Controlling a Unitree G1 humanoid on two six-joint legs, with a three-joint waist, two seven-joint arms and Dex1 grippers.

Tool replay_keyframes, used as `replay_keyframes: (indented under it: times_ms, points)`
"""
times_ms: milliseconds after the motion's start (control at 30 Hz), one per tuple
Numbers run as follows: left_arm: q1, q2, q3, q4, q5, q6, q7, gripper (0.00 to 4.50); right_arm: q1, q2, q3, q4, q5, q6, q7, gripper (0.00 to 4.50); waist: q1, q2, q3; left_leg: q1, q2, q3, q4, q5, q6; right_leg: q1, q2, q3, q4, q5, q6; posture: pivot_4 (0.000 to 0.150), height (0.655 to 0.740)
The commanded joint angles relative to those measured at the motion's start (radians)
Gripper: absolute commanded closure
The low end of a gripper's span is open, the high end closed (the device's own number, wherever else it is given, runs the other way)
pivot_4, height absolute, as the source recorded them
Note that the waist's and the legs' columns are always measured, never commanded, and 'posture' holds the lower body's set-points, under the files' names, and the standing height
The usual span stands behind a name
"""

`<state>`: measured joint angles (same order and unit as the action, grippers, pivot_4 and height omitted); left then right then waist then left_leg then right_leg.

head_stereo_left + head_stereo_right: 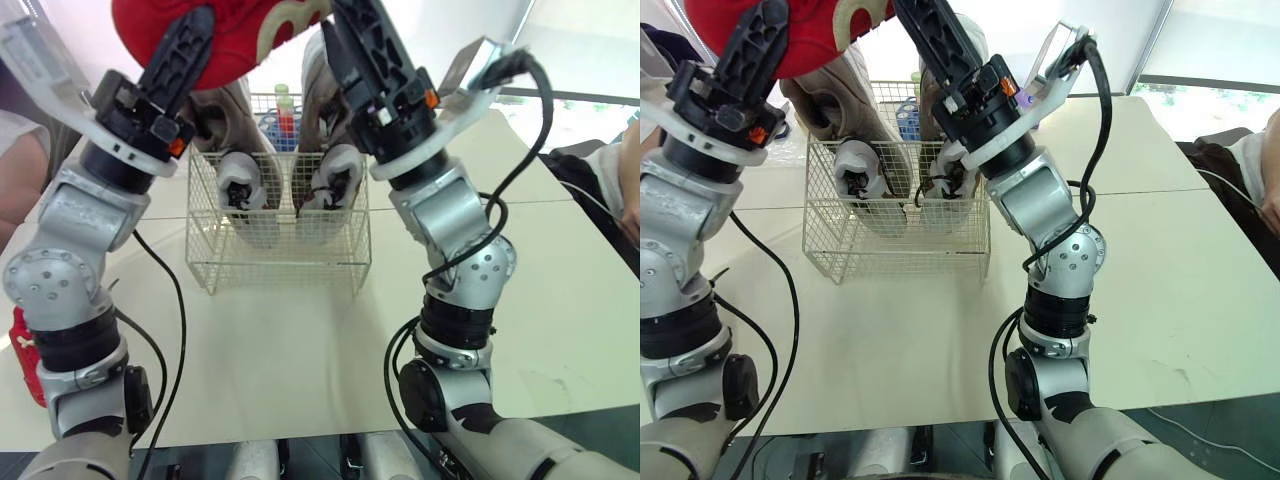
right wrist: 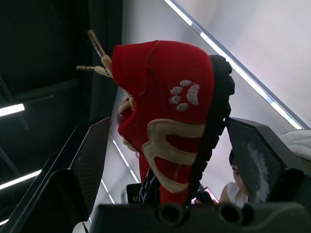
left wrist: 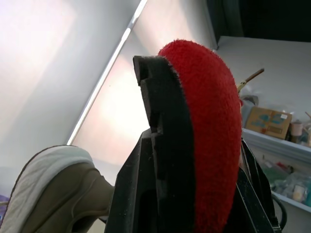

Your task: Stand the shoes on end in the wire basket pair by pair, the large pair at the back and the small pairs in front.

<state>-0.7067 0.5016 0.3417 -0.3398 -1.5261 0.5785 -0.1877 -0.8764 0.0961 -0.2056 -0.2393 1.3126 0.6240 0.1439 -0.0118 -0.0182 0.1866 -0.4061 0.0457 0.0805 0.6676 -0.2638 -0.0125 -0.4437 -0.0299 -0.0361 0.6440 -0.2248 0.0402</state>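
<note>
Beige table [image 1: 300, 360], wire basket [image 1: 275, 265] part-filled: red shoe [image 1: 235, 35] clamped in left gripper [image 1: 195, 30]; right gripper [image 2: 166, 131] spread around it; advised: lower upright into front row

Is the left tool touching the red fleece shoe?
Touching: the left wrist view shows a black finger of the left tool pressed against the red fleece shoe.

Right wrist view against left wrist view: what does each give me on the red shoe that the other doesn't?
Right wrist view: the red shoe's side, with its white paw print and black sole, sitting between the right gripper's spread fingers. Left wrist view: the fuzzy red upper pressed against a black finger of the left gripper, plus a large grey shoe. Shared: the same red shoe, held up off the table.
</note>
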Motion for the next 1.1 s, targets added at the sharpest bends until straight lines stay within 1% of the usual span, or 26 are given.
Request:
replay_keyframes:
  times_ms: [33,133,167,267,333,367,400,433,467,500,533,567,667,700,733,767,800,867,933,1000,1100]
  points:
    - [0.012,-0.017,-0.024,-0.049,0.03,-0.002,-0.011,4.22,-0.044,0.005,0.01,-0.003,-0.013,-0.047,0.029,0.42,-0.001,0.0,0.0,0.0,0.0,0.0,0.0,0.0,0.0,0.0,0.0,0.0,0.0,0.0,0.0,0.15,0.74]
    - [0.043,-0.034,-0.045,-0.069,0.044,0.007,-0.011,4.22,-0.056,0.001,0.019,0.02,-0.033,-0.066,0.048,0.42,-0.002,0.0,0.0,0.0,0.001,0.0,0.0,0.0,0.0,0.0,0.0,0.0,0.0,0.0,0.0,0.15,0.74]
    - [0.048,-0.038,-0.047,-0.072,0.048,0.006,-0.013,4.22,-0.058,0.001,0.02,0.026,-0.041,-0.072,0.052,0.66,-0.002,0.0,0.0,0.0,0.001,0.0,0.0,0.0,0.0,0.0,0.001,0.0,0.0,0.0,0.0,0.15,0.74]
    - [0.056,-0.045,-0.047,-0.078,0.047,0.001,-0.003,4.22,-0.066,0.002,0.022,0.038,-0.055,-0.087,0.071,1.69,-0.002,0.0,0.0,0.0,0.001,-0.001,0.0,0.0,0.0,0.0,0.001,0.0,0.0,0.0,0.0,0.15,0.74]
    - [0.057,-0.043,-0.046,-0.08,0.048,0.002,0.001,4.22,-0.071,0.001,0.022,0.039,-0.053,-0.09,0.079,2.72,-0.002,0.0,0.0,0.0,0.001,0.0,0.0,0.0,0.0,0.0,0.001,0.0,0.0,0.0,0.0,0.15,0.74]
    - [0.057,-0.04,-0.045,-0.082,0.048,0.005,0.002,4.22,-0.075,0.0,0.022,0.038,-0.05,-0.09,0.08,3.15,-0.002,0.0,0.0,0.0,0.001,-0.001,0.0,0.0,0.0,0.0,0.001,0.0,0.0,0.0,0.0,0.15,0.74]
    - [0.057,-0.033,-0.045,-0.083,0.049,0.009,0.003,4.22,-0.079,-0.003,0.021,0.036,-0.046,-0.087,0.082,3.52,-0.002,0.0,0.0,0.0,0.001,-0.001,0.0,0.0,0.0,0.0,0.001,0.0,0.0,0.0,0.0,0.15,0.74]
    - [0.058,-0.029,-0.045,-0.083,0.051,0.012,0.004,4.22,-0.083,-0.005,0.02,0.034,-0.043,-0.085,0.083,3.8,-0.002,0.0,0.0,0.0,0.001,-0.001,0.0,0.0,0.0,0.0,0.001,0.0,0.0,0.0,0.0,0.15,0.74]
    - [0.066,-0.012,-0.046,-0.09,0.026,0.034,-0.015,3.72,-0.092,-0.012,0.017,0.032,-0.039,-0.081,0.084,3.91,-0.002,0.0,0.0,0.0,0.001,-0.001,0.0,0.0,0.0,0.0,0.001,0.0,0.0,0.0,0.0,0.15,0.74]
    - [0.08,0.012,-0.048,-0.104,0.004,0.059,-0.037,3.17,-0.103,-0.023,0.014,0.031,-0.037,-0.078,0.086,3.91,-0.003,0.0,0.0,0.0,0.001,-0.001,0.0,0.0,0.0,0.0,0.001,0.0,0.0,0.0,0.0,0.15,0.74]
    - [0.098,0.04,-0.049,-0.118,0.002,0.08,-0.048,2.83,-0.117,-0.047,0.01,0.033,-0.044,-0.072,0.101,3.91,-0.004,0.0,0.0,0.0,0.001,-0.001,0.0,0.0,0.0,0.0,0.001,0.0,0.0,0.0,0.0,0.15,0.74]
    - [0.12,0.074,-0.047,-0.129,0.017,0.098,-0.049,2.38,-0.137,-0.088,0.0,0.041,-0.053,-0.063,0.125,3.91,-0.004,0.0,0.0,0.0,0.001,-0.001,0.0,0.0,0.0,0.0,0.001,0.0,0.0,0.0,0.0,0.15,0.74]
    - [0.192,0.191,-0.023,-0.156,0.064,0.15,-0.045,0.86,-0.184,-0.255,-0.025,0.086,-0.088,-0.025,0.237,3.91,-0.003,0.0,0.001,0.0,0.001,0.0,0.0,0.0,0.0,-0.001,0.001,0.0,0.0,0.0,0.0,0.15,0.74]
    - [0.214,0.228,-0.016,-0.168,0.083,0.164,-0.049,0.86,-0.194,-0.31,-0.032,0.107,-0.099,-0.015,0.278,3.91,0.0,0.0,0.001,0.0,0.001,0.0,0.0,0.0,0.0,-0.001,0.001,0.0,0.0,0.0,0.0,0.15,0.74]
    - [0.247,0.26,0.001,-0.204,0.123,0.156,-0.066,0.86,-0.205,-0.392,-0.035,0.14,-0.122,0.002,0.355,3.91,0.001,0.0,0.001,0.0,0.001,-0.001,-0.001,0.0,0.0,-0.001,0.001,0.0,-0.001,0.0,0.0,0.15,0.74]
    - [0.289,0.282,0.038,-0.244,0.105,0.153,-0.081,0.86,-0.214,-0.476,-0.03,0.179,-0.154,0.016,0.444,3.91,0.001,0.0,0.001,0.0,0.001,-0.001,-0.001,0.0,0.0,0.0,0.001,0.0,-0.001,0.0,0.0,0.15,0.74]
    - [0.328,0.308,0.069,-0.274,0.059,0.163,-0.096,0.86,-0.221,-0.538,-0.021,0.211,-0.179,0.028,0.517,3.91,0.001,0.0,0.001,-0.001,0.001,-0.001,-0.001,0.0,0.0,0.0,0.001,0.0,-0.004,0.0,0.0,0.15,0.74]
    - [0.424,0.392,0.115,-0.339,-0.017,0.222,-0.136,0.86,-0.227,-0.67,0.036,0.271,-0.272,0.024,0.7,3.91,-0.001,0.0,0.001,-0.001,0.001,0.0,-0.002,-0.001,0.001,0.001,0.001,0.001,-0.009,-0.001,-0.001,0.15,0.74]
    - [0.514,0.47,0.155,-0.388,-0.037,0.265,-0.178,0.86,-0.223,-0.767,0.108,0.304,-0.373,-0.001,0.851,3.91,-0.004,0.002,0.002,-0.002,0.002,0.002,-0.003,-0.002,0.003,0.0,0.001,0.002,-0.011,-0.001,-0.001,0.15,0.74]
    - [0.583,0.518,0.205,-0.404,-0.068,0.283,-0.208,0.86,-0.216,-0.817,0.17,0.327,-0.465,-0.043,0.96,3.91,-0.007,0.002,0.002,-0.001,0.002,0.003,-0.004,-0.002,0.004,0.0,0.001,0.003,-0.012,-0.001,0.0,0.15,0.74]
    - [0.652,0.551,0.264,-0.398,-0.091,0.291,-0.237,0.86,-0.207,-0.833,0.218,0.346,-0.552,-0.097,1.062,3.91,-0.005,0.003,0.002,-0.001,0.004,0.002,-0.004,-0.002,0.004,-0.001,0.003,0.003,-0.011,-0.001,-0.001,0.15,0.74]
